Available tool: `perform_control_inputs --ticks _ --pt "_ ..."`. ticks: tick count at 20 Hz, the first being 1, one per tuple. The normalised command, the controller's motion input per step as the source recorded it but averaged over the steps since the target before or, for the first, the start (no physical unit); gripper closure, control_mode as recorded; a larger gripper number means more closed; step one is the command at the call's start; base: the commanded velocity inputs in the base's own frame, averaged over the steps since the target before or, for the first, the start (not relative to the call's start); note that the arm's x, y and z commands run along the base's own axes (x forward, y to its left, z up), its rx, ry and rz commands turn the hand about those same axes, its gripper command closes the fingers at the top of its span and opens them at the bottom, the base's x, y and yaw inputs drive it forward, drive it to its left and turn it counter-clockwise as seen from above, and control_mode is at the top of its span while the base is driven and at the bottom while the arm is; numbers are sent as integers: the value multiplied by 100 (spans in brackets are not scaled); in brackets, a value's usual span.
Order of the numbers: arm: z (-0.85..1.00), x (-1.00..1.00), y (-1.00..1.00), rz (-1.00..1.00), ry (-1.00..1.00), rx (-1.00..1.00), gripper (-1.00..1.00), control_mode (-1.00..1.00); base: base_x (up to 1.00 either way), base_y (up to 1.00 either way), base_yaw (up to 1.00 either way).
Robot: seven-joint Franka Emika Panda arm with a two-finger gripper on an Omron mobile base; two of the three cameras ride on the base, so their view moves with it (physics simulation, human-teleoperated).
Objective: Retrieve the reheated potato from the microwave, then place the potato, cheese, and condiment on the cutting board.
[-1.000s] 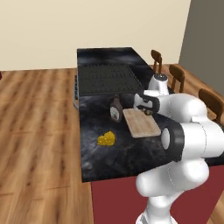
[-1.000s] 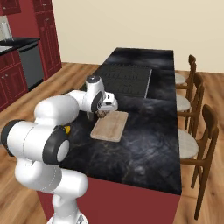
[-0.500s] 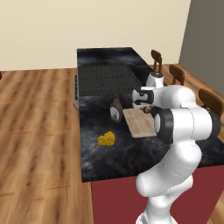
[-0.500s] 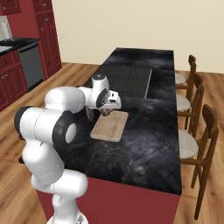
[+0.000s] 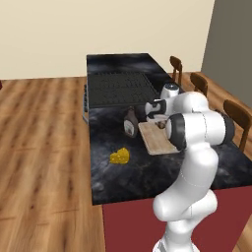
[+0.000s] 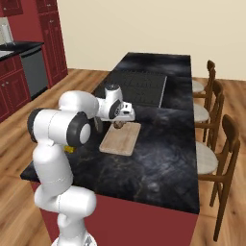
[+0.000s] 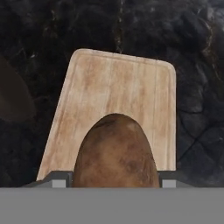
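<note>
Swinging its elbow in toward the island, the arm has straightened up over the last second, while the claw (image 6: 118, 126) has barely shifted and stays over the far end of the cutting board (image 5: 156, 141). It is about half open and clamped on the potato (image 7: 115, 151), whose brown bulk sits between the jaws in the hand view, with the tan board directly beneath and ahead of it. Whether the potato already touches the wood I cannot tell; it looks just above it.

Beside the claw, off the board's edge on the dark counter (image 6: 158, 158), stands the condiment (image 5: 130, 122). Farther off on that same side, nearer the robot's base, lies the cheese (image 5: 120, 157). The cooktop (image 5: 118, 87) lies beyond the claw.

Main risk now: the potato is rounded, so if it is let go while hanging above the board or near its edge, it could roll off onto the counter. A second risk is the bottle standing so near; a wide swing away could knock it over. Lowering fully before opening should avoid both.
</note>
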Motion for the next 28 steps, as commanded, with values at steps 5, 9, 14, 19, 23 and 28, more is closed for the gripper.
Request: perform_control_inputs --ticks 5,9,14,19,23,28 --pt "-28 31 -1 0 8 0 100 -100 0 0 0" --pt "-19 38 -1 0 0 2 100 -100 0 0 0" --pt "-26 24 -5 0 0 2 100 -100 0 0 0" --pt "-31 21 -7 0 0 1 100 -100 0 0 0" --pt "-23 29 -2 0 0 0 100 -100 0 0 0" --pt "-19 27 0 0 0 0 100 -100 0 0 0"
